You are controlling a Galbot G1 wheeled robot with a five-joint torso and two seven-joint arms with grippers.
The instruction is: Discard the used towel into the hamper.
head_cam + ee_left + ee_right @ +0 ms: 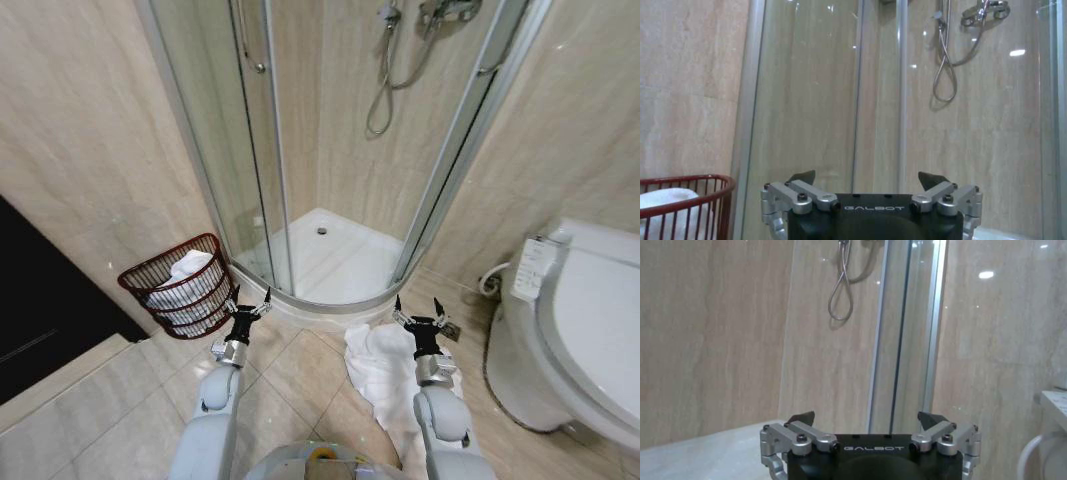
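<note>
- Lying crumpled on the tile floor, used towel (378,368), white, just before the shower tray (330,260), partly under the right arm.
- Hamper (178,285) against the left wall beside the shower door, white cloth already inside.
- Left gripper (249,298) raised near the hamper, jaws apart, holding nothing.
- Right gripper (418,305) above the towel, jaws apart, holding nothing.

Beige stone-look tiles cover the wall (90,130) and floor (120,400), smooth with a soft sheen — the shower glass (215,150) is clear and glossy in a bright metal frame. The hamper (150,282) is dark red wire, the towel (380,370) soft white cloth. Each hand — left hand (250,300) and right hand (419,307) — has brushed metal links on matt black plastic.
</note>
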